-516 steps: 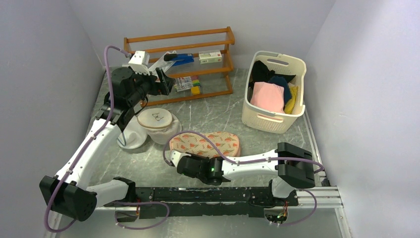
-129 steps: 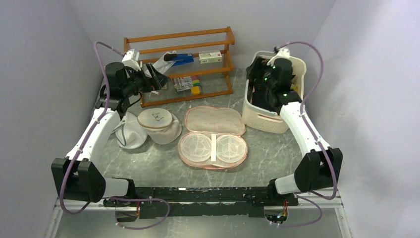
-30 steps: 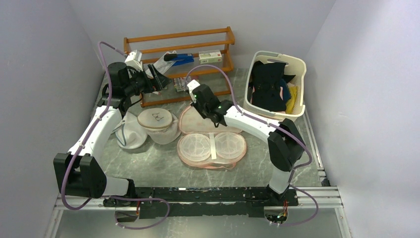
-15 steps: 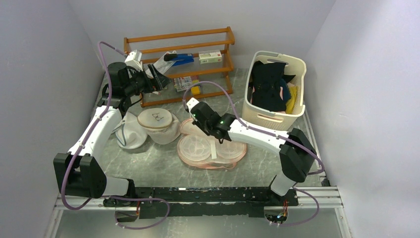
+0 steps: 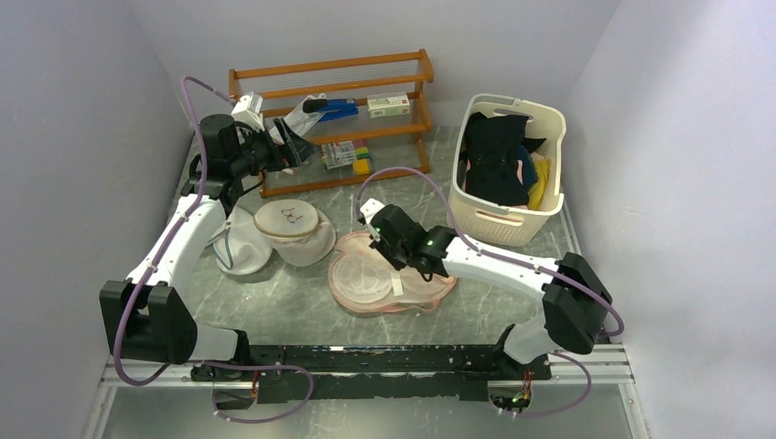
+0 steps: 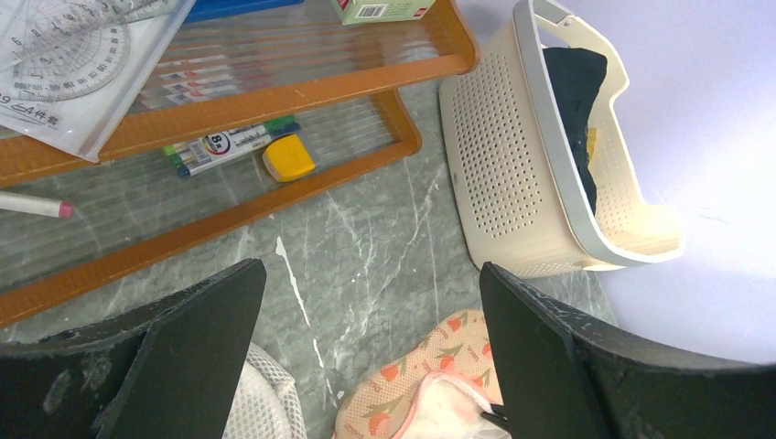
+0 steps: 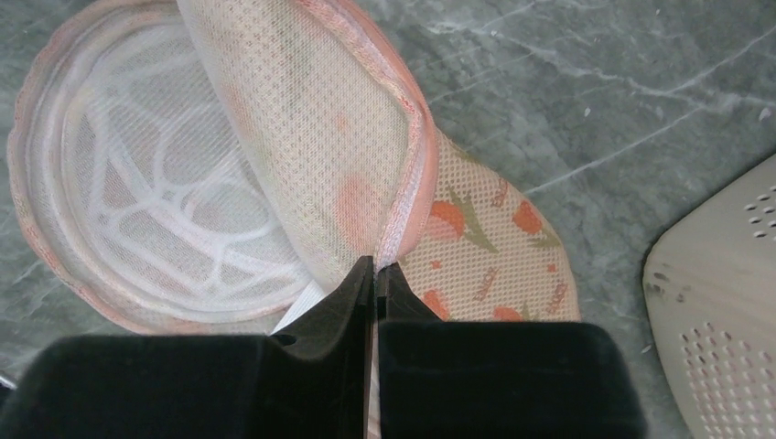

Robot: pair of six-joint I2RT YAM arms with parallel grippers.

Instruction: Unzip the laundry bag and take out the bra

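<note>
The left jaws, raised before the wooden rack (image 5: 329, 67) at the rear left, stood wide and empty. Two round white mesh bags (image 5: 284, 224) lay on the counter below them. Mid-counter lay the peach-pink laundry bag (image 5: 361, 279), unzipped, its leafy-print flap half folded over the white domes inside. The right jaws were pinched shut on the flap's pink trim (image 7: 416, 146). A cream basket (image 5: 494, 224) of clothes stood at the right
</note>
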